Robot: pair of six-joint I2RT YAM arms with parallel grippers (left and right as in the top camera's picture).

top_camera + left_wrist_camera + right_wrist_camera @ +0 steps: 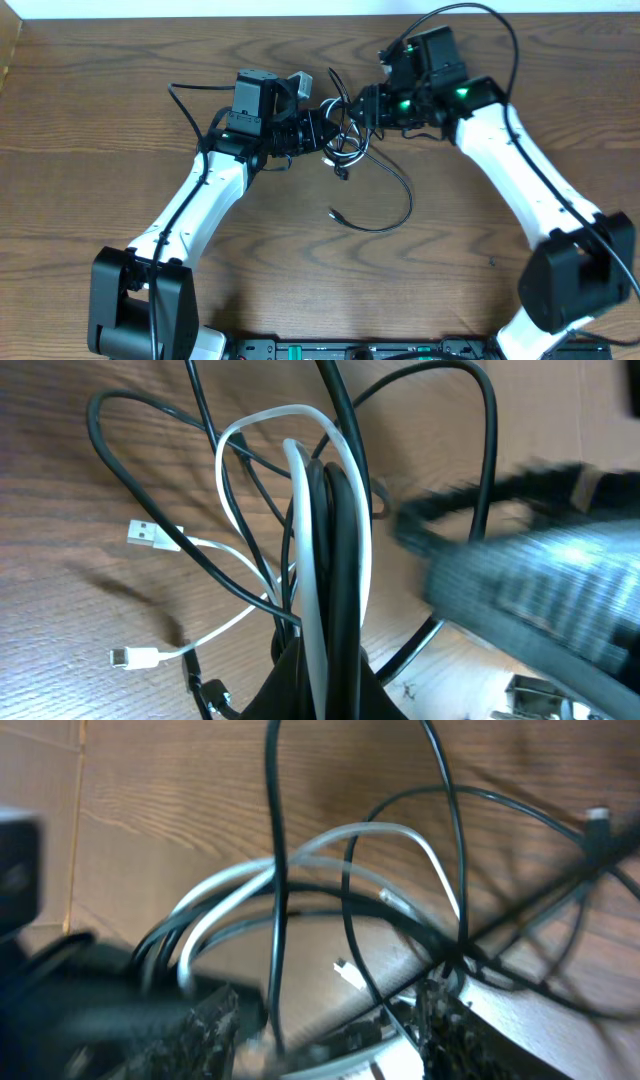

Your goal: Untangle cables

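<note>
Got the cables (342, 145) as 1 black-and-white knot, clamped in the left fingers (318, 128), shut tight on the bunch. Just across the knot from the left fingers: right fingers (364, 104), spread apart with a few cords running through the gap. Trailing away from the left fingers over the wooden counter (100, 150), 1 long black loop (400, 205) ending in a loose plug (333, 212). Also 2 white plug ends (150, 536) sticking out beside the left fingers
</note>
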